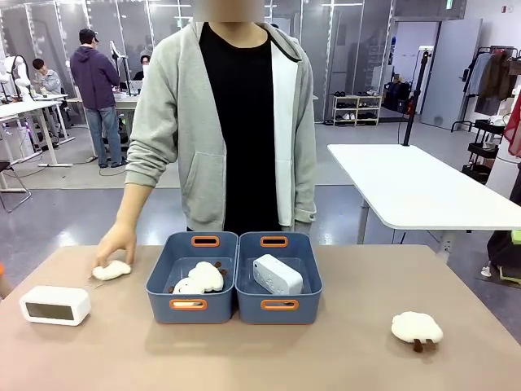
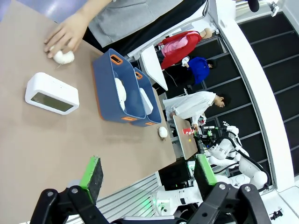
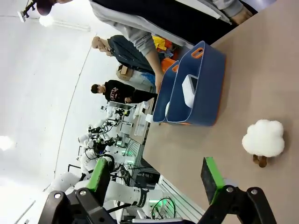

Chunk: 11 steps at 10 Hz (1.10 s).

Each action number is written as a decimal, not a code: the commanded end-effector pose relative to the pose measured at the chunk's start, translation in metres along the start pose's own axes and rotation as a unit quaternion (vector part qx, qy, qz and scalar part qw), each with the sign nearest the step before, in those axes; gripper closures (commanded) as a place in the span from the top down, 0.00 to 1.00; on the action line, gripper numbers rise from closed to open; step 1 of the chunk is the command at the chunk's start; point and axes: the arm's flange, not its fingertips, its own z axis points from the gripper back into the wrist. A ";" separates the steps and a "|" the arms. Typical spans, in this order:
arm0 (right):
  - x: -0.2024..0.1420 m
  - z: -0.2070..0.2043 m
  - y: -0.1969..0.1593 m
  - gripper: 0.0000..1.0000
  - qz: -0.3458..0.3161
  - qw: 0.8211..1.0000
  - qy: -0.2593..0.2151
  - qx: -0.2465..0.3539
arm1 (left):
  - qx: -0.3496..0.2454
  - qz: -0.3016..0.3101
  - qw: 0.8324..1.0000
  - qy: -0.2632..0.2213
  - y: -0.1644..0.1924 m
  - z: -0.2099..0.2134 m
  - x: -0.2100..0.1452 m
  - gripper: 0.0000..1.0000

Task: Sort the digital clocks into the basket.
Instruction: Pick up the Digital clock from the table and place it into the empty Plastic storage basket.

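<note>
One clock (image 1: 277, 274) of two is sorted. In front view it lies in the basket (image 1: 252, 308), the right-hand of 2 blue bins at mid-counter. The second clock (image 1: 55, 305) sits loose on the counter (image 1: 342, 358), well left of the bins, display toward the robot's side. So approx. half done, w/ 1 clock left to bin. The other bin (image 1: 159, 305) holds two sheep plushes (image 1: 199, 278). A person's hand (image 1: 116, 244) rests on another plush (image 1: 111, 270) at far left. A fourth plush (image 1: 417, 327) lies at right, well apart from the bins.

Left wrist view: the left pincer (image 2: 149, 175) hangs above the counter w/ fingers apart and nothing btwn them. The second clock lies ahead of it, well apart, with the person's hand farther on. This arm looks best placed for the leftover clock.

Right wrist view: the right pincer (image 3: 156, 179) is likewise spread and empty, above the counter's right part. The fourth plush is near, off to one side. The basket w/ its clock sits farther on, so this arm prob. has no job here.
</note>
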 end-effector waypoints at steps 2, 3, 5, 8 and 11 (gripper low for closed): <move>-0.001 0.001 0.006 1.00 0.005 1.000 0.004 -0.002 | -0.013 -0.010 1.000 -0.006 -0.001 0.001 0.002 1.00; -0.001 0.001 0.006 1.00 0.005 1.000 0.004 -0.002 | -0.013 -0.010 1.000 -0.006 -0.001 0.001 0.002 1.00; -0.001 0.001 0.006 1.00 0.005 1.000 0.004 -0.002 | -0.013 -0.010 1.000 -0.006 -0.001 0.001 0.002 1.00; -0.001 0.001 0.006 1.00 0.005 1.000 0.004 -0.002 | -0.013 -0.010 1.000 -0.006 -0.001 0.001 0.002 1.00; -0.001 0.001 0.006 1.00 0.005 1.000 0.004 -0.002 | 0.002 -0.023 0.999 0.027 -0.010 -0.010 0.008 1.00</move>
